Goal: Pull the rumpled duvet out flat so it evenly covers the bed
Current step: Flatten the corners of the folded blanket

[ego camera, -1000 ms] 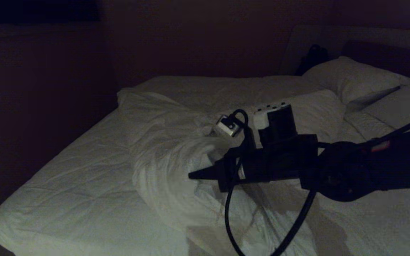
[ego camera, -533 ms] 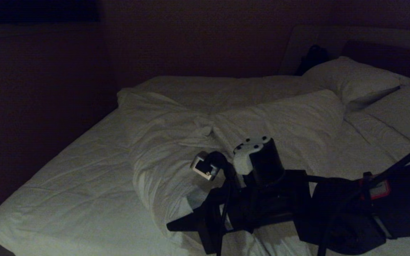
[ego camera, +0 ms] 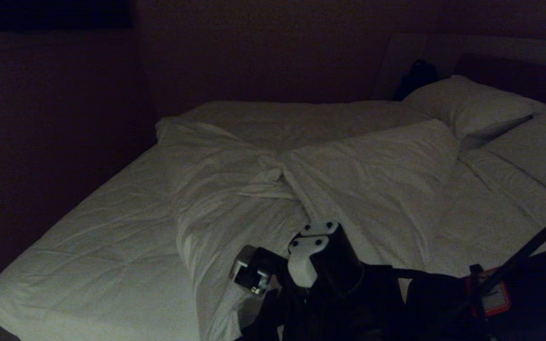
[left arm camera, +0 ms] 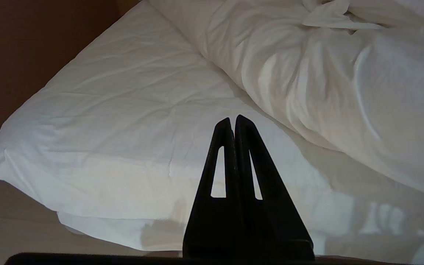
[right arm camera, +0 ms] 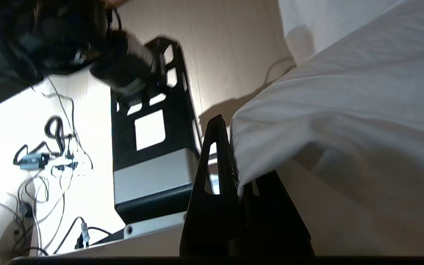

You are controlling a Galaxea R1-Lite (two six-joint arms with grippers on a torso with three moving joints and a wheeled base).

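Head view: the duvet (ego camera: 263, 184) lies bunched and twisted across the middle of the bed (ego camera: 102, 255). Left wrist view: the left gripper (left arm camera: 233, 121) hangs closed and empty near the mattress corner. Right wrist view: the right gripper (right arm camera: 230, 154) is clamped, apparently on the duvet's edge.

Left gripper (left arm camera: 234, 123), fingers pressed together, above the bed (left arm camera: 98, 121) corner; rumpled duvet (left arm camera: 326, 73) heaped beyond, apparently knotted at its far fold.

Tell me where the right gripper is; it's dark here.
Head view, bottom centre: the right gripper is at the bed's near edge, shut on the duvet.
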